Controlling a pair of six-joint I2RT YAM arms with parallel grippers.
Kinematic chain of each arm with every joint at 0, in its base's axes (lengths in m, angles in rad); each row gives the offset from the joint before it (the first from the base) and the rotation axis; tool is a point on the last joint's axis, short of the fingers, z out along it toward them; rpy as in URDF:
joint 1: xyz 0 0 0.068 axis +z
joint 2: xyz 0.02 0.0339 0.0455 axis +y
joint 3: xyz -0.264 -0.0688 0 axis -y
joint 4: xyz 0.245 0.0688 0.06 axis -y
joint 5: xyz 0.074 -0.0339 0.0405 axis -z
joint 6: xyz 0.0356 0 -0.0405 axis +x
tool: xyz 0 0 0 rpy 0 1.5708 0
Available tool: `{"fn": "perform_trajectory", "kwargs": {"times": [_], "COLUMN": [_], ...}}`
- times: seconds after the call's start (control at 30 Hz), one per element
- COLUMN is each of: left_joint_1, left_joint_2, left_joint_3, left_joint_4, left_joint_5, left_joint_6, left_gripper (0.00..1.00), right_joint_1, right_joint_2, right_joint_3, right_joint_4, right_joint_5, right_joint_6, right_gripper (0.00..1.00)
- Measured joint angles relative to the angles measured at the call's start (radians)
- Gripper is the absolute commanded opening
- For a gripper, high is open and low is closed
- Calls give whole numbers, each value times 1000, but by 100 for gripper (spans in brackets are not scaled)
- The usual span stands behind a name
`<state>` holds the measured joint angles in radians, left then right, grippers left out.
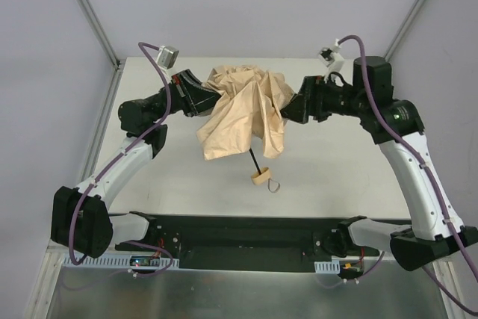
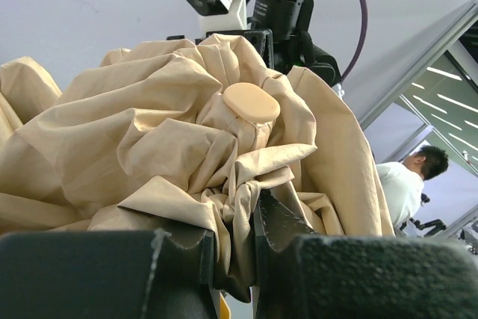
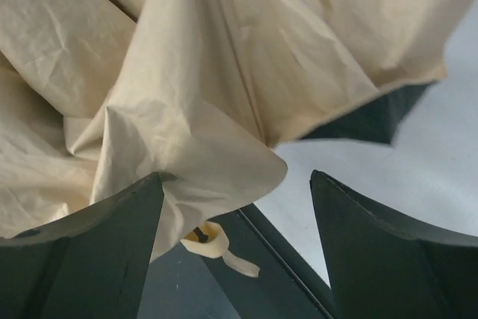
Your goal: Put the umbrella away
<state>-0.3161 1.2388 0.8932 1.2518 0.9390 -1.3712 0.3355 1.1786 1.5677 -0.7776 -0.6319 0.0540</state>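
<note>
The umbrella (image 1: 243,110) is held up above the middle of the bench (image 1: 172,184), toward the far side, between the two arms. Its beige canopy is collapsed into a loose, crumpled bundle with folds hanging down toward the near side. A thin dark shaft (image 1: 254,160) slants out from under the fabric toward the near right and ends in a small pale handle (image 1: 260,177), which has a thin strap loop (image 1: 274,184) just beside it on the right. I cannot tell whether the handle touches the bench.

The left tool (image 1: 200,100) reaches in from the left and is narrow, clamped on a bunch of canopy fabric. In the left wrist view the cloth is pinched between the two dark fingers (image 2: 284,222), and the canopy's flat, rounded beige cap (image 2: 252,102) shows above them, ringed by wrinkled folds.

The right tool (image 1: 293,110) is at the canopy's right side, with its jaws wide. In the right wrist view its fingers (image 3: 373,237) stand well apart and grip nothing. A fold of fabric drapes over the left one, while the right one is clear of the cloth. A dark shape (image 3: 373,119) shows at the canopy's edge there.

A person in a white shirt (image 2: 403,188) stands in the background, to the right in the left wrist view.
</note>
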Motion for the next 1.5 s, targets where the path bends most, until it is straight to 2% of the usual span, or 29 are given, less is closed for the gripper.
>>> {"fn": "perform_trajectory", "kwargs": {"times": [0.17, 0.37, 0.6, 0.9, 1.1, 1.5], "left_joint_1": [-7, -31, -66, -93, -97, -96], "left_joint_2": [-1, -2, -1, 3, 3, 1], "left_joint_3": [0, 2, 27, 71, 72, 86], "left_joint_4": [0, 0, -1, 2, -22, -51], "left_joint_5": [3, 3, 2, 7, 33, 73], "left_joint_6": [-7, -18, -21, -22, -22, 40], "left_gripper": [0, 0, 0, 0, 0, 0], "right_joint_1": [120, 206, 280, 362, 393, 476], "right_joint_2": [39, 59, 161, 207, 223, 269], "right_joint_3": [0, -1, 43, 168, 214, 271], "right_joint_4": [125, 386, 480, 370, 229, 158], "right_joint_5": [-12, -83, -110, -97, -72, 76], "right_joint_6": [49, 209, 252, 76, -97, -148], "right_gripper": [84, 87, 96, 100, 96, 96]}}
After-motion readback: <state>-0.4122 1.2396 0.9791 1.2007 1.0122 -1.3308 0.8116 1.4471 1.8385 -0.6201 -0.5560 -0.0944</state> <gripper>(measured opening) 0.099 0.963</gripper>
